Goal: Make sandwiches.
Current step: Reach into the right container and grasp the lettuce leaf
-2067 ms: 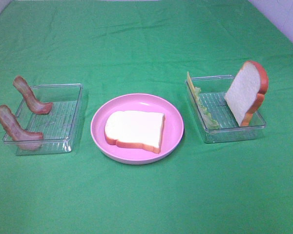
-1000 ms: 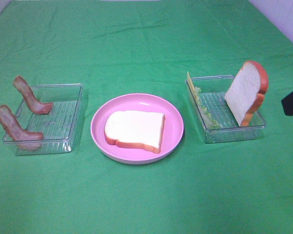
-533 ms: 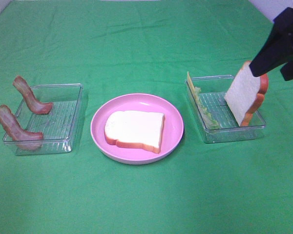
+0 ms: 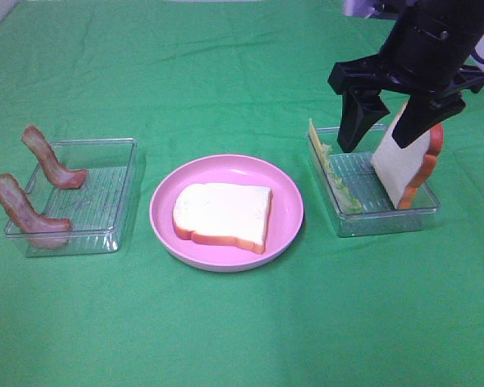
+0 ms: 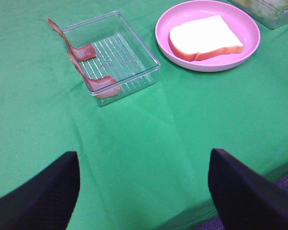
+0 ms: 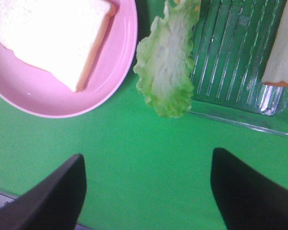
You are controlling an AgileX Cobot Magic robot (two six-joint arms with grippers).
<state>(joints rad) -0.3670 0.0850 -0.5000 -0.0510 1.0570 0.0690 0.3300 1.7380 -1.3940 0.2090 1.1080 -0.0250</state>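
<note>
Two bread slices: flat slice (image 4: 223,212) is lying on the pink plate (image 4: 286,214) at centre, upright slice (image 4: 399,165) is leaning in the right tray (image 4: 387,222). Two bacon strips (image 4: 55,165) (image 4: 26,216) are draping over the left tray (image 4: 89,142) rim. One lettuce leaf (image 4: 343,189) and one cheese square (image 4: 314,135) are hugging the right tray's left wall. Right gripper (image 4: 385,129) is hovering above, spread wide; left gripper (image 5: 144,191) gaping too. Green cloth (image 4: 242,322) is lying open below.

Bread slice (image 4: 223,214) flat, second slice (image 4: 405,157) leaning upright, lettuce (image 6: 165,72), two bacon strips (image 4: 64,176)

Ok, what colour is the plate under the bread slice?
The plate is pink; it shows best in the exterior high view.
</note>
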